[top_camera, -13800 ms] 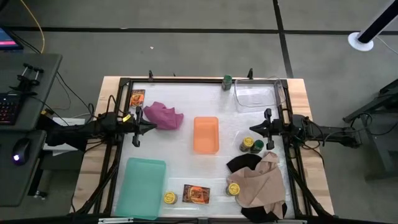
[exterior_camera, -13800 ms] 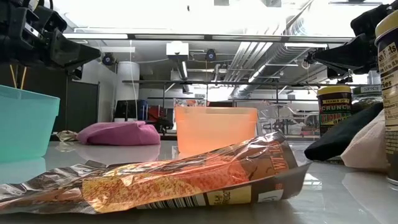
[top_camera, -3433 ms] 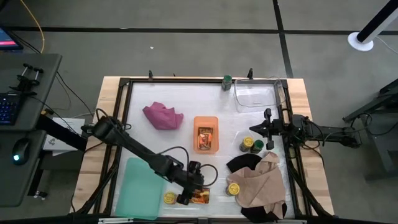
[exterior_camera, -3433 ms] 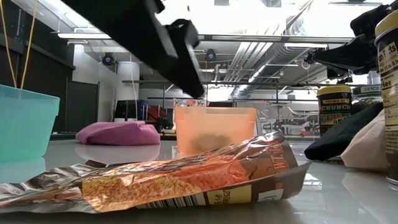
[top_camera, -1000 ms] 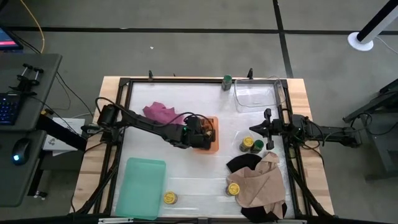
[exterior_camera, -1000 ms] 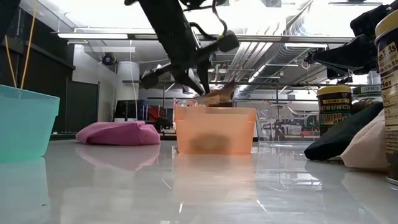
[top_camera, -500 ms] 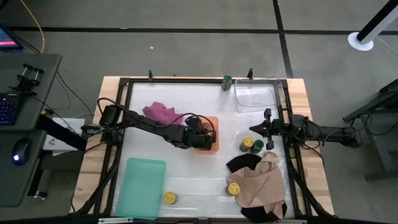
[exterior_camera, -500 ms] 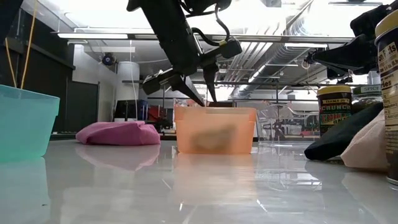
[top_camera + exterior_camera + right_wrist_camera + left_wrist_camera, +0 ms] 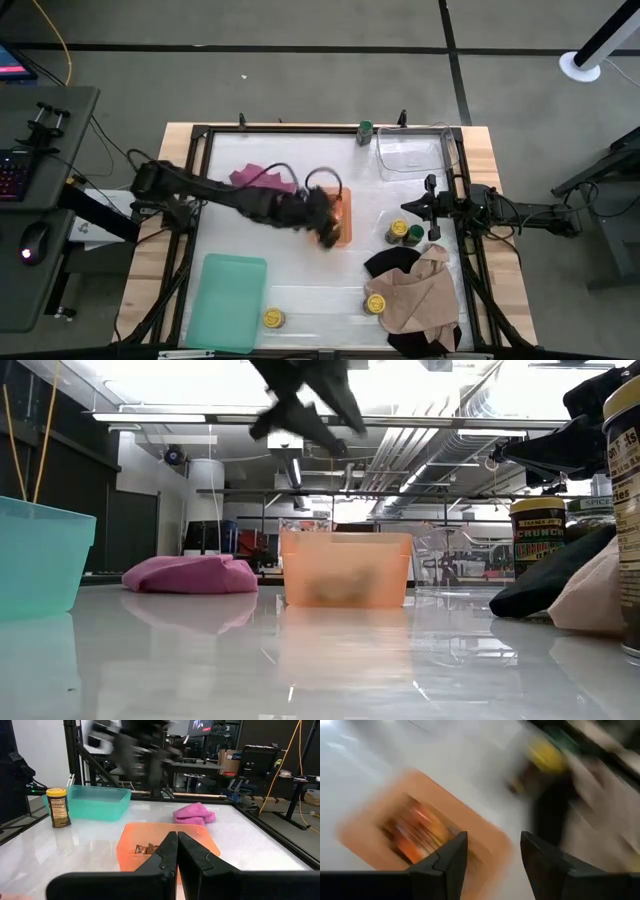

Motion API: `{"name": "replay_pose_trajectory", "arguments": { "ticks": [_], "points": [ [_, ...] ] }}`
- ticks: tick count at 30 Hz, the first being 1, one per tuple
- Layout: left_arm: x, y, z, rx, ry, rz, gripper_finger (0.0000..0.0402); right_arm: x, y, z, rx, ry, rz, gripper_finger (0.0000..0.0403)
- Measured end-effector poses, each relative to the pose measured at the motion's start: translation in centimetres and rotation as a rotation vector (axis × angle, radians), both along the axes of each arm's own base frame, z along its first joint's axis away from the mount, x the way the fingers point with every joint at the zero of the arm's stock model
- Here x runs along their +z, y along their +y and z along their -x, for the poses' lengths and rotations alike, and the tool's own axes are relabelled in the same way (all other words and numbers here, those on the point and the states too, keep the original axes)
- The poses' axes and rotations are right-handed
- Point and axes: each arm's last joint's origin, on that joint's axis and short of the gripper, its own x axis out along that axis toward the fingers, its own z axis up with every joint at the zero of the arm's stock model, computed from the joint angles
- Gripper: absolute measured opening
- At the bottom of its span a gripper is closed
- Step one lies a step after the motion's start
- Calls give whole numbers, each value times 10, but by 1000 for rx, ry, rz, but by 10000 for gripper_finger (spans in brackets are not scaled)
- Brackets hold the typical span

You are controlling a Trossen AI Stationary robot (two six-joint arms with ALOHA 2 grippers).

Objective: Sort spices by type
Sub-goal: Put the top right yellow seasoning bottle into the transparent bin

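Observation:
The orange bin (image 9: 340, 212) stands mid-table with orange-and-black packets (image 9: 413, 833) lying in it. My left gripper (image 9: 327, 234) hovers open and blurred high above the bin's near left corner, nothing between its fingers (image 9: 451, 854). My right gripper (image 9: 432, 206) waits shut at the right edge. One yellow-lidded jar (image 9: 273, 318) stands near the front edge and another (image 9: 377, 303) sits on the tan cloth. A yellow-lidded jar (image 9: 398, 231) and a green-lidded jar (image 9: 415, 235) stand together at the right. A further green-lidded jar (image 9: 366, 130) stands at the far edge.
A teal bin (image 9: 226, 300) sits at the near left and a clear bin (image 9: 411, 151) at the far right. A magenta cloth (image 9: 256, 180) lies left of the orange bin. Tan cloth (image 9: 415, 295) over black cloth (image 9: 392, 263) fills the near right corner.
My left gripper has opened above the orange bin and let go of the packet, which has dropped into the bin. The gripper has then risen well clear of the bin, moving fast enough to blur.

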Motion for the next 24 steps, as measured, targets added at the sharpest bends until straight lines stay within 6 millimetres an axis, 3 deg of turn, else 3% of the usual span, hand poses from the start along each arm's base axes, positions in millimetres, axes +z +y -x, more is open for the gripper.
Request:
{"name": "replay_pose_trajectory", "arguments": {
  "ticks": [5, 10, 17, 20, 24],
  "points": [
    [20, -65, 37, -264, 12, -25, 185, 0, 0, 0, 0, 0, 0, 1],
    [28, -108, 92, -285, -14, -153, 189, 0, 0, 0, 0, 0, 0, 1],
    [4, -107, 156, -189, -172, -22, 189, 0, 0, 0, 0, 0, 0, 1],
    [-4, -98, 162, -225, -339, 42, 189, 0, 0, 0, 0, 0, 0, 1],
    [-6, -80, 154, -270, -507, 113, 189, 0, 0, 0, 0, 0, 0, 1]
  ]
}}
